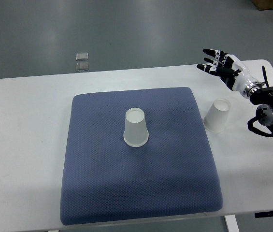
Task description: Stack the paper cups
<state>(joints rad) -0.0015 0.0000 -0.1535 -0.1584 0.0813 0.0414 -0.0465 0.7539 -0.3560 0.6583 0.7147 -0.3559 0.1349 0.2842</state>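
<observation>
While nothing is yet held, the notes below go line by line.

Right hand: the right hand [217,62] hangs over the far right part of the table, fingers spread and extended, grasping nothing; its arm comes in from the right edge.

Left hand: not in view.

Cup to fetch: a white paper cup [217,115] stands upside down on the bare table [25,125], just beside the right edge of the cushion and near the hand, on its near side.

Cup to stack on: a second white paper cup [136,127] stands upside down near the middle of the blue cushion [141,188], well apart from the first.

Step in hand: judging by the pose, the reach for the cup on the table has not closed yet.

How to do it well: come down around the cup's side wall and close gently, since thin paper would likely crush under a hard squeeze; lift straight, keep it mouth-down, centre it over the other cup and lower it squarely so it slips over rather than tips it.

Risk: the light cup could skid on the smooth tabletop if nudged.

Surface: white table with a quilted blue cushion covering most of its middle.

Room: grey floor beyond the far edge, with two small clear squares [82,61] lying on it.
</observation>
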